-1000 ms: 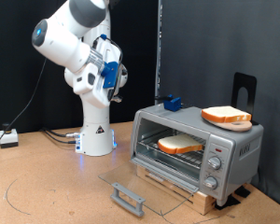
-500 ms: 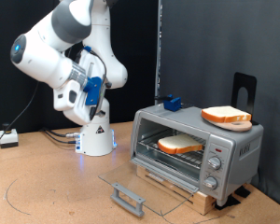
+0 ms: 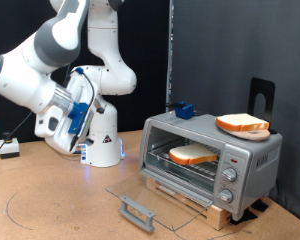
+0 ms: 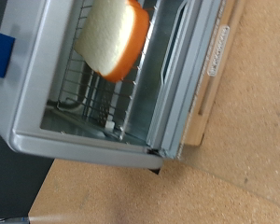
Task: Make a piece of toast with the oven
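The oven's glass door [image 3: 150, 198] lies dropped flat on the brown surface [image 3: 50, 205] at about six o'clock in the exterior view, its grey bar handle [image 3: 136, 212] nearest the camera. Behind it the silver oven [image 3: 212, 157] stands open on a wooden board [image 3: 195, 202], two knobs [image 3: 230, 174] stacked down its front panel at four o'clock. The piece of toast [image 3: 193, 154] rests flat on the wire rack [image 3: 190, 166] inside the cavity; the wrist view shows it there too, pale face and orange-tan crust, seen through the open mouth. A second slice [image 3: 242, 124] lies on the oven's roof toward three o'clock, with a small blue object [image 3: 182, 110] near the roof's far edge. At nine o'clock the gripper [image 3: 72, 128] hangs well apart from the oven, low beside the arm's white base [image 3: 102, 148]; its jaws are spread fully open.
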Tool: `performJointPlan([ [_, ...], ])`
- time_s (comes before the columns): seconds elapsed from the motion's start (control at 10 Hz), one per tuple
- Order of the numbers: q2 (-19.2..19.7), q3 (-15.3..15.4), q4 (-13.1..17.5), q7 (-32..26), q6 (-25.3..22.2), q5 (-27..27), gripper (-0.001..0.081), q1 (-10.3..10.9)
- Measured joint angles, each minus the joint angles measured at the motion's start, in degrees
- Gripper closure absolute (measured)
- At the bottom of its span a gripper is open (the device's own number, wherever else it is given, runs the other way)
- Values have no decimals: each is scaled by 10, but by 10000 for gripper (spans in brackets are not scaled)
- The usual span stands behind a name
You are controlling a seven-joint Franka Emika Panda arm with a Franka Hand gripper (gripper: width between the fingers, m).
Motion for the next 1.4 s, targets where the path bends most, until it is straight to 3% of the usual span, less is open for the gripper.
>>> performJointPlan([
  [0.1, 15, -4, 3, -6, 0, -1, -3, -3],
  [0.3, 17, -4, -10, -38, 52, 10, -3, -5],
  [0.5, 25, -4, -3, -18, 10, -3, -3, -6],
  [0.7, 68, -6, 17, 37, -24, -2, -3, -9],
  [0.9, 117, -6, 23, 62, -1, -5, -3, -9],
  [1.2, 169, -3, 22, 54, 67, -8, -3, -8],
  [1.4, 170, -3, 26, 42, 38, -8, -3, -11],
])
